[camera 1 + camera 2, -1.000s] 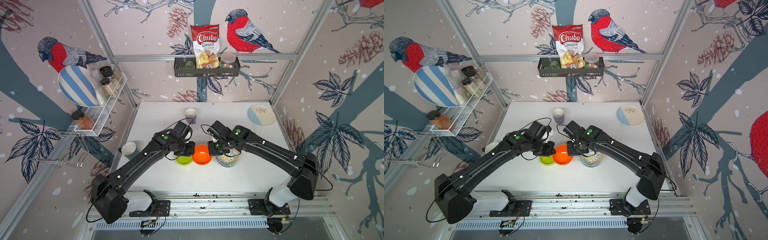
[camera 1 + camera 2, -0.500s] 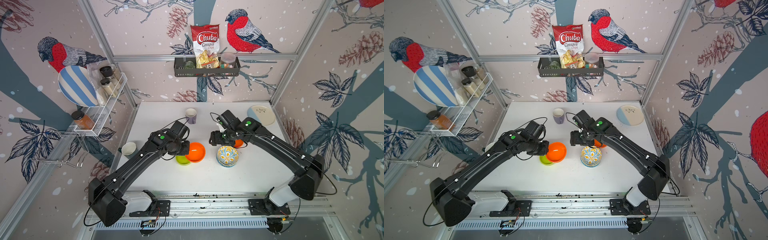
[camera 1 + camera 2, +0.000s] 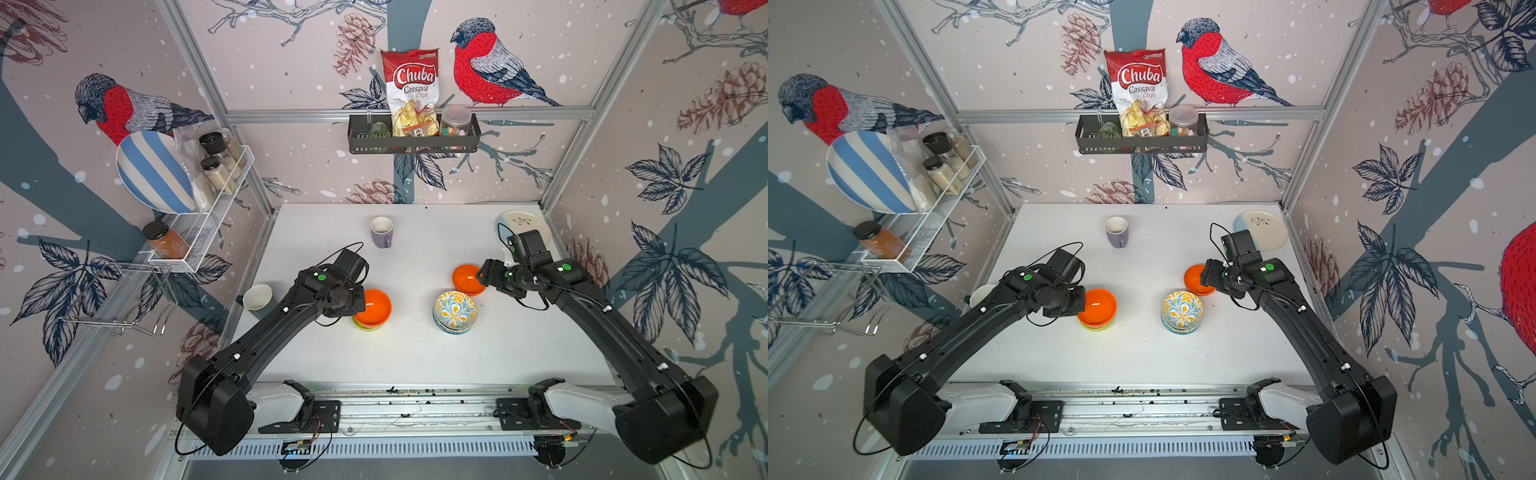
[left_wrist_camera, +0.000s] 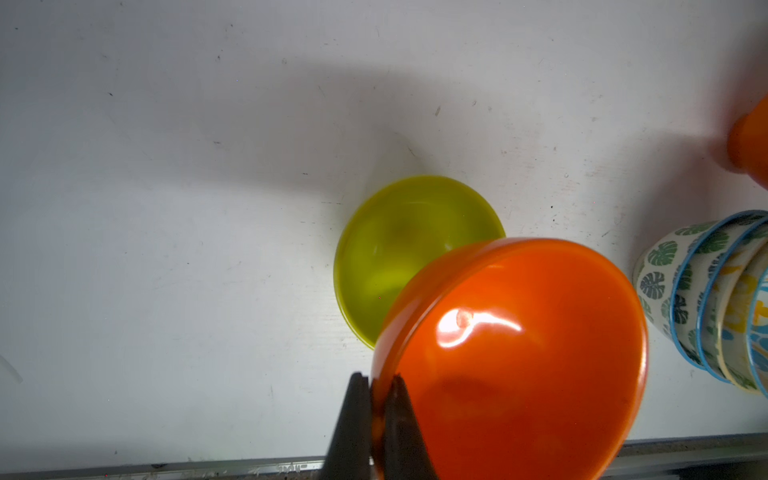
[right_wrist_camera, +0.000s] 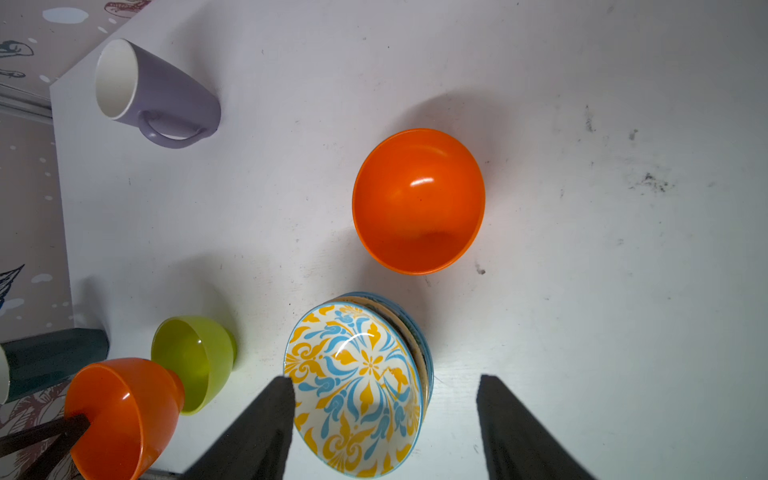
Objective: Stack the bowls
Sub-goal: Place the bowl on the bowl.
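Observation:
My left gripper (image 4: 376,382) is shut on the rim of a glossy orange bowl (image 4: 519,353). It holds the bowl tilted just above the lime green bowl (image 4: 395,249), which stands on the table. In both top views this orange bowl (image 3: 374,307) (image 3: 1098,307) covers most of the lime one (image 3: 365,327). A stack of leaf-print and floral bowls (image 3: 455,309) (image 5: 357,374) stands mid-table. A second orange bowl (image 3: 467,278) (image 5: 417,199) sits alone behind the stack. My right gripper (image 3: 484,276) (image 5: 384,377) hangs open beside it, holding nothing.
A purple mug (image 3: 381,232) stands at the back of the table. A cream-and-blue plate (image 3: 523,222) lies in the back right corner. A dark cup with a white inside (image 3: 257,297) sits at the left edge. A wire rack (image 3: 208,216) juts from the left wall.
My right gripper opened, let go of the orange bowl that my left gripper now holds and moved back right to the second orange bowl. My left gripper moved its orange bowl over the lime green one.

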Motion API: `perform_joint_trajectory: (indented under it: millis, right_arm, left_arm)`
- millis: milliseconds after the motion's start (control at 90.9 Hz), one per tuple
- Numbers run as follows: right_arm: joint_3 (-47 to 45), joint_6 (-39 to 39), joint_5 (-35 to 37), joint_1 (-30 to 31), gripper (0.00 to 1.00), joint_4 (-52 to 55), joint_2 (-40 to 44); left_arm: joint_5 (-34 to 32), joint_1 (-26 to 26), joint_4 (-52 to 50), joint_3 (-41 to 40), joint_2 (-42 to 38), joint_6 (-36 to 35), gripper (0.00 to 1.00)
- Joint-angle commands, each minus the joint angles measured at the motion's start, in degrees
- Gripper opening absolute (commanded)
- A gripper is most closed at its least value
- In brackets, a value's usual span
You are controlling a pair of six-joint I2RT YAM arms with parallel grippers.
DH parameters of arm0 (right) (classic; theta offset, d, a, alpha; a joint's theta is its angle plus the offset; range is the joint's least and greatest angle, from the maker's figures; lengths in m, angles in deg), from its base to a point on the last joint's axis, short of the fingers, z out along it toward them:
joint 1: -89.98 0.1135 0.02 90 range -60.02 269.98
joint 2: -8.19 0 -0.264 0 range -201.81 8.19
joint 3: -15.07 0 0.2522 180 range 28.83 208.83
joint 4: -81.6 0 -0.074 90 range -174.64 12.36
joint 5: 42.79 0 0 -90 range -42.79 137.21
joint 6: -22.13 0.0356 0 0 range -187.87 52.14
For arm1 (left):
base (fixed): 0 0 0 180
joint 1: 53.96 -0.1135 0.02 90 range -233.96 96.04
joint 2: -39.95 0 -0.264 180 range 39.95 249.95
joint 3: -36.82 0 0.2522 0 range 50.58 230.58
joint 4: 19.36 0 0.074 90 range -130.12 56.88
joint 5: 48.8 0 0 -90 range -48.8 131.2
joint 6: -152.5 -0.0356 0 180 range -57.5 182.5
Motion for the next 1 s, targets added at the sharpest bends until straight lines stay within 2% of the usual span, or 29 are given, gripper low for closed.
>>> perform_joint_trajectory:
  millis: [0, 308, 990]
  right_arm:
    - [-1.70, -1.49, -1.58, -0.44, 0.71, -3.46, 0.32]
    - [-4.34, -1.92, -1.87, -0.59, 0.71, -4.16, 1.29]
    - [-3.95, -1.92, -3.47, -0.53, 0.70, -4.03, -0.30]
  left_arm:
    - [0.98, -0.20, 5.31, -2.14, -0.67, 1.52, 0.00]
    - [1.74, -2.16, 10.68, -7.73, -2.70, 2.69, 0.00]
    - [2.01, -4.19, 13.39, -11.19, -1.38, 2.96, 0.00]
